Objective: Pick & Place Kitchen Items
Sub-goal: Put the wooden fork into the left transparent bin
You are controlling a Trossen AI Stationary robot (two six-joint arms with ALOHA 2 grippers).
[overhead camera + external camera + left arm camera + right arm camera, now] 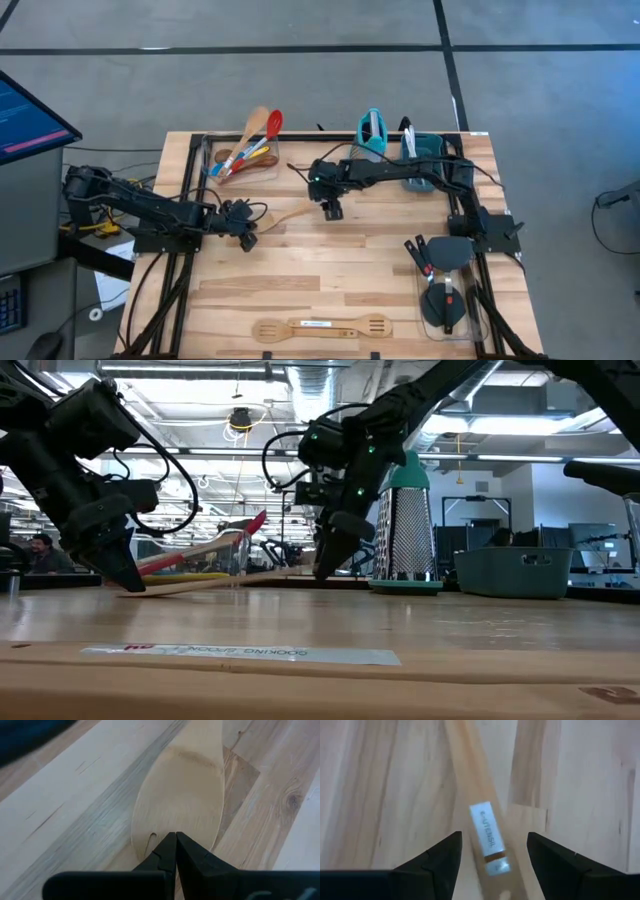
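Wooden spatula (pixel 283 216) lies mid-table, left of centre. Left gripper (pixel 247 240) shut, tips resting on its blade end. Right gripper (pixel 332 210) spread wide, straddling the handle; should drop lower, centre on handle, then close squarely.

A lab: exposed ceiling ducts (pixel 200 372), monitors (pixel 25 110), wooden workbench (pixel 300 270).
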